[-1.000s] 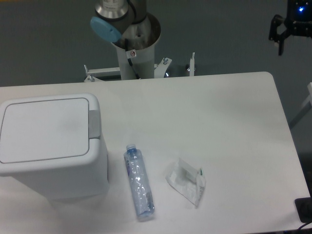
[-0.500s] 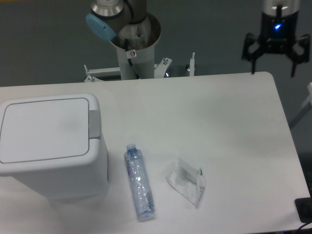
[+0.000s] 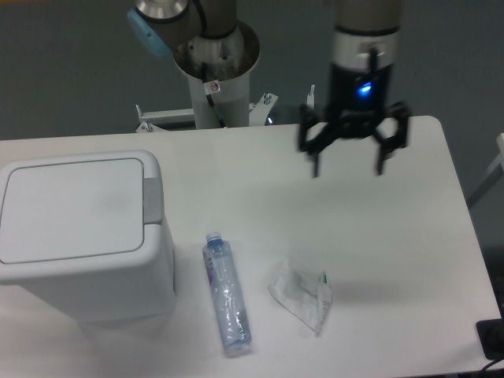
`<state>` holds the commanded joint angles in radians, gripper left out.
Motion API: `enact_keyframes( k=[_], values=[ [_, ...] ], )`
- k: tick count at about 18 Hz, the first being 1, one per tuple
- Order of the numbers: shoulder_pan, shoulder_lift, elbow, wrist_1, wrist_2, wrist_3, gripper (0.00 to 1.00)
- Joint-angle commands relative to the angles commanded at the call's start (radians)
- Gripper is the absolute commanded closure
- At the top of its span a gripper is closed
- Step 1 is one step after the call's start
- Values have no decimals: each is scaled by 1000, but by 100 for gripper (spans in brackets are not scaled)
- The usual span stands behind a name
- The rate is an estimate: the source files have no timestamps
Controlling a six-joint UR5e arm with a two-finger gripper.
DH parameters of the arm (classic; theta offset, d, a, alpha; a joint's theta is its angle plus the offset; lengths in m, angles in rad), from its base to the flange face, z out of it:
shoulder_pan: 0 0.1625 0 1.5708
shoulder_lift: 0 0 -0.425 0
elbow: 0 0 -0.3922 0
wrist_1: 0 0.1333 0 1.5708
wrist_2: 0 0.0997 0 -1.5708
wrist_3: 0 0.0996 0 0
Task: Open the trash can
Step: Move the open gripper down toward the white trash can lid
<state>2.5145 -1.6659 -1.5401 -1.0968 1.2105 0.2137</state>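
Observation:
The trash can (image 3: 79,236) is a big white boxy bin at the left of the table, its flat lid lying closed and a grey push-tab (image 3: 152,200) on the lid's right edge. My gripper (image 3: 349,170) hangs open above the table's right half, fingers pointing down, nothing between them. It is well to the right of the can and apart from it, with a blue light glowing on its wrist.
A clear plastic bottle (image 3: 225,294) lies on the table just right of the can. A crumpled clear wrapper (image 3: 302,294) lies further right, below the gripper. The arm's base column (image 3: 218,71) stands behind the table's back edge.
The gripper has swung in from the far upper right, moving left and toward the front over the table. The can, bottle and wrapper have not moved.

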Motion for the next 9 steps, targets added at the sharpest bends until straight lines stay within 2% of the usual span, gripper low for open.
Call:
enact_keyframes(
  k=[4, 7, 9],
  values=[
    [-78, 2, -5, 3, -87, -140, 0],
    [-132, 12, -21, 3, -85, -154, 0],
    [-138, 14, -37, 3, -83, -157, 0]
  ],
)
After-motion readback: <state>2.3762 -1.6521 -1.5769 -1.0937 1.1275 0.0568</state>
